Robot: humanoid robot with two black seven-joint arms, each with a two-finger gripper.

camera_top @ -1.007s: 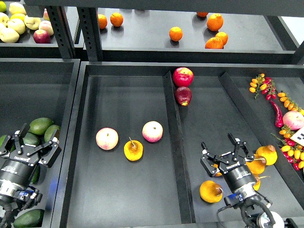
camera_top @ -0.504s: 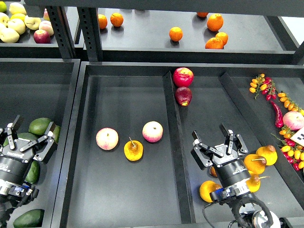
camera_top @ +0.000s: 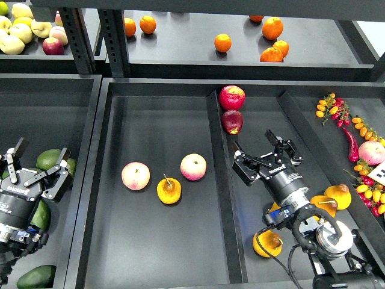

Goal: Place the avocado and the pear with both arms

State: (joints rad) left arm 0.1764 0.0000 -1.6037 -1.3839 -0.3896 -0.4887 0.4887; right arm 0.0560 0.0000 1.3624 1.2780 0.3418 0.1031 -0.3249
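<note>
Several avocados lie in the left bin: a mid-green one [camera_top: 48,158] behind my left gripper, a dark green avocado [camera_top: 40,214] partly hidden under it, and another dark one [camera_top: 36,276] at the bottom edge. My left gripper [camera_top: 35,170] is open and empty just above them. The plump yellow-orange pear [camera_top: 267,244] with a brownish blush lies in the right compartment, near the front. My right gripper [camera_top: 266,158] is open and empty, above and behind that pear, close to the divider.
A long-stemmed orange pear [camera_top: 169,189] and two peaches [camera_top: 136,176] lie in the middle compartment. More pears [camera_top: 338,195] lie right of my right arm. Two red apples [camera_top: 231,97] sit at the back. Chillies and small tomatoes [camera_top: 361,150] fill the far-right bin.
My right gripper has moved up and to the left, away from the pears, still open and empty. My left gripper has moved up slightly over the avocados.
</note>
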